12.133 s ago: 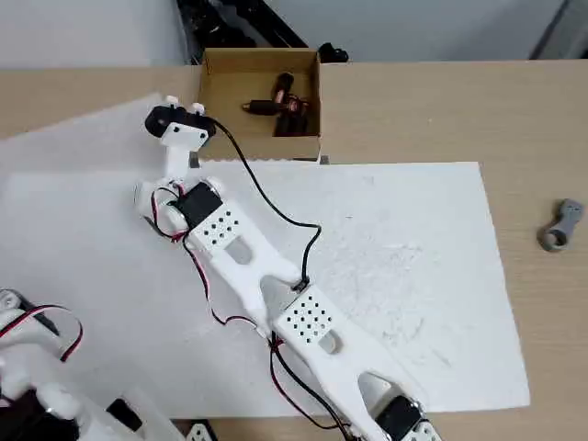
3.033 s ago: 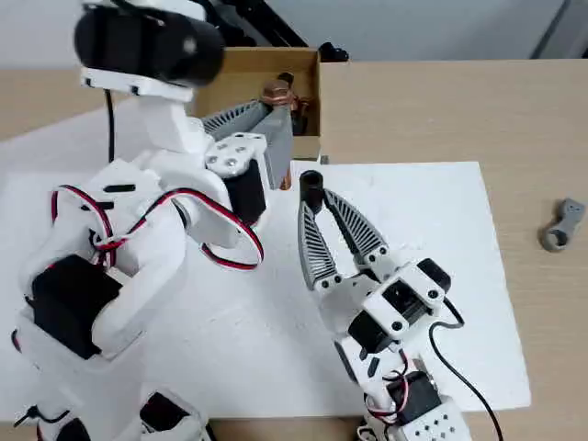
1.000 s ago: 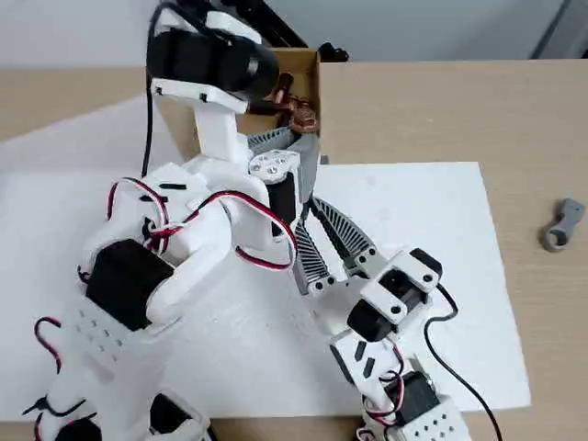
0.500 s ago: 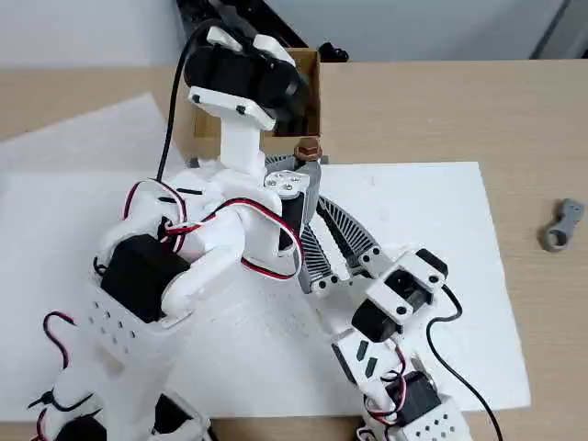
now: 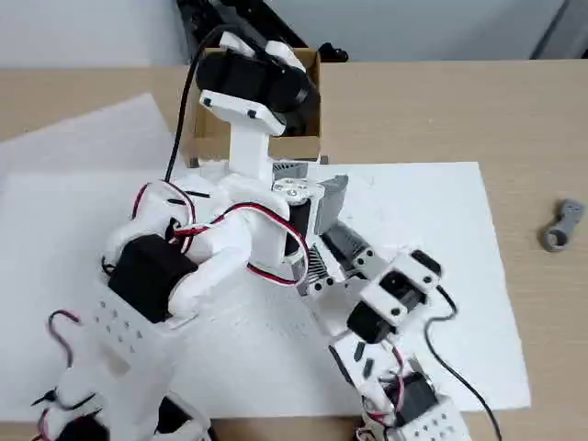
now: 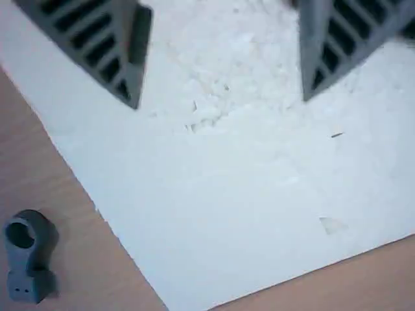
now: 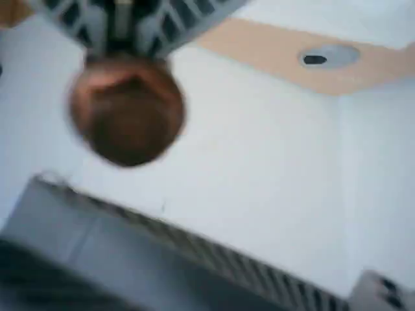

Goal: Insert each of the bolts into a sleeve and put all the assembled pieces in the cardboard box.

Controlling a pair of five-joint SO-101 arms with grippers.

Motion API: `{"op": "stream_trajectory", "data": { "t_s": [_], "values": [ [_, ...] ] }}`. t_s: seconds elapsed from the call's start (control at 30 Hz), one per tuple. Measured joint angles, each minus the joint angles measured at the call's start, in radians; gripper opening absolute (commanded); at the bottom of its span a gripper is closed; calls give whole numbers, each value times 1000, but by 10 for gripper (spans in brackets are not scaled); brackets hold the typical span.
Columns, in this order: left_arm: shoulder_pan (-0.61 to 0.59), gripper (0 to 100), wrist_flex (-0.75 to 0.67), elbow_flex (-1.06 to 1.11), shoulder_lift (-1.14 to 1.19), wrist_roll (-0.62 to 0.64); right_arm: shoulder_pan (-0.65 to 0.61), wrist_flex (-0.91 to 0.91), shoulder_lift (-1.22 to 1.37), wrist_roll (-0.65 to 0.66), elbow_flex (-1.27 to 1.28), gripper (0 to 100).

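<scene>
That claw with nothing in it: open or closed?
Open: the left gripper has its fingers wide apart, with bare sheet between them.

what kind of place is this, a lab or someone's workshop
Most likely a robotics lab bench: two small robot arms at a wooden table, a white sheet as a work mat, and a cardboard box for parts.

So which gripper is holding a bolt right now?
The right gripper: its jaws are shut on the copper bolt. The left gripper has its jaws open, empty.
</scene>
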Motion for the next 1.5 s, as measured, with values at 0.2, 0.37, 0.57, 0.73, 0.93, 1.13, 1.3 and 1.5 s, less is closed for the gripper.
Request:
{"op": "stream_trajectory", "data": {
  "t_s": [0.2, 0.37, 0.57, 0.73, 0.93, 1.13, 1.3, 1.5],
  "values": [
    [-98, 152, 0, 0, 0, 3, 0, 0, -8, -2, 0, 3],
    [-219, 151, 0, -21, 0, 3, 0, 0, -8, -2, 0, 3],
    [-351, 152, 63, -89, 0, 3, 3, 124, -8, -2, -12, 3],
    [-377, 152, 207, -89, 0, -8, 137, 318, -8, -80, -126, 4],
    [-460, 148, 313, -89, 26, -21, 249, 585, 72, -95, -387, 4],
    [-603, 148, 324, -32, 201, -35, 250, 623, 338, -95, -634, 4],
    [-606, 148, 325, 66, 299, -212, 275, 631, 611, -95, -845, 4],
    [-687, 148, 321, 133, 463, -578, 358, 672, 941, -95, -1112, 4]
  ]
}}
